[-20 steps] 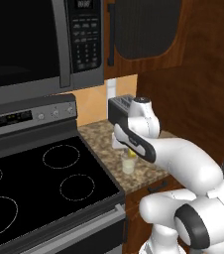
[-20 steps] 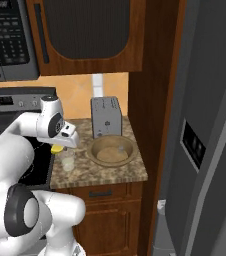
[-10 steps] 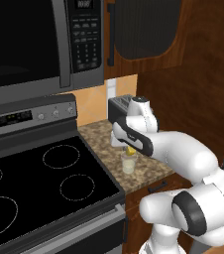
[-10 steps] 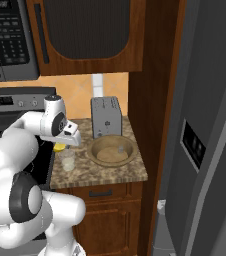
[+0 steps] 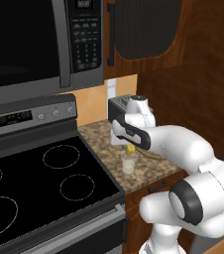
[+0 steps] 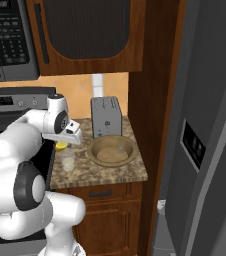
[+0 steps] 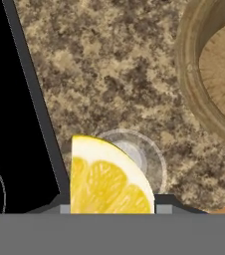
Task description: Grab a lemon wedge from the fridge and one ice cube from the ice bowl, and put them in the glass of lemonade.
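One lemon wedge pinched between the two dark fingertips of the gripper, cut face toward the hand camera, rind curving up and to the right. Directly beyond it in the hand view, the round rim of the glass of lemonade, partly covered by the wedge. Seen from the left base view, wedge just above the glass, hanging under the gripper; whether wedge and rim touch cannot be told. From the right base view, same stack: gripper, yellow wedge, tumbler below it with pale liquid inside.

Glass standing upright on the speckled granite counter, near the counter's edge beside the black glass cooktop. Ice bowl on the same counter, just beside the glass on the fridge side, a small pale cube lying inside it; tan rim and paler inside also at the upper right of the hand view. Grey toaster behind the bowl, against the wall. Fridge at the right, dispenser door open, black dispenser panel facing out, separated from the counter by a tall wood panel. Microwave above the cooktop.
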Tool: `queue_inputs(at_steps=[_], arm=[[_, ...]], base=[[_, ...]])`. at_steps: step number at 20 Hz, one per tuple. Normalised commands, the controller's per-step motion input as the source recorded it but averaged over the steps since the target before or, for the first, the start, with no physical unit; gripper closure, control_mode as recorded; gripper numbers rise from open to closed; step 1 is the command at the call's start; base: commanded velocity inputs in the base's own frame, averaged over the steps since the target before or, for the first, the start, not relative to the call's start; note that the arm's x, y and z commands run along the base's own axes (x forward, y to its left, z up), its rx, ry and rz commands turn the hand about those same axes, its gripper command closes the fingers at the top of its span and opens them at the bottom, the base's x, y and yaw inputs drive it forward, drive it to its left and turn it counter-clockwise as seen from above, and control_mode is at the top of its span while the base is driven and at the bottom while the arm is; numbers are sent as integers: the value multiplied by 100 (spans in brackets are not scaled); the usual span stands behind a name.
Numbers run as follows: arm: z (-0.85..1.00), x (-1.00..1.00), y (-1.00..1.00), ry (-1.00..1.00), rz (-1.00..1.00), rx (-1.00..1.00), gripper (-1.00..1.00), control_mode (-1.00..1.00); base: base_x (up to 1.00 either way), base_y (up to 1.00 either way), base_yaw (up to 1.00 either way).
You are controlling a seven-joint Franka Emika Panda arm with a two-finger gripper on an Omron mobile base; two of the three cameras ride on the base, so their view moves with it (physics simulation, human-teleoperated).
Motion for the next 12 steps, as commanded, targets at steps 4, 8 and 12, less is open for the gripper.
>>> queue_inputs(at_steps=[4, 8, 12], arm=[[-6, 0, -26, 0, 0, 0, 100, -100], [0, 0, -3, 0, 0, 0, 100, -100], [0, 6, 6, 0, 0, 0, 100, -100]], base=[[0, 0, 0], [0, 0, 0], [0, 0, 0]])
